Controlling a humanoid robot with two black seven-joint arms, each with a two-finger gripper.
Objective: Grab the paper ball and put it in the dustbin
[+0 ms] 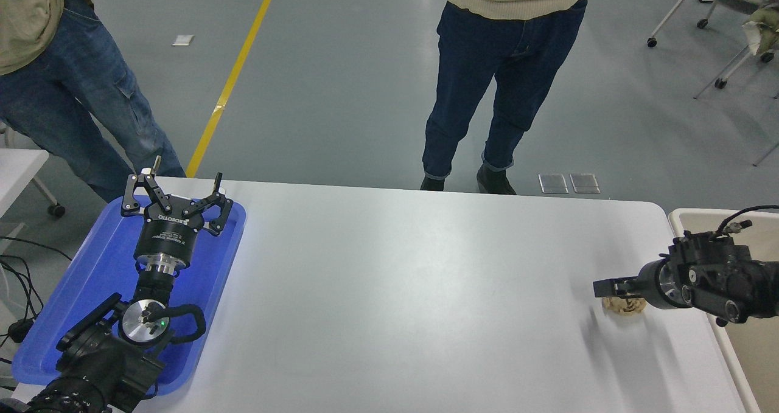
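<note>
The paper ball is a small tan wad on the white table near its right edge, partly hidden under my right gripper. That gripper comes in from the right edge, points left and sits low, directly over the ball. From this side angle I cannot see whether it is open or shut. The beige dustbin stands just off the table's right edge, behind and under the right arm. My left gripper is parked open over the blue tray at the lower left.
A blue shallow tray lies on the table's left end under the left arm. Two people stand at the far side, one at top left and one at top centre. Wheeled chairs stand at top right.
</note>
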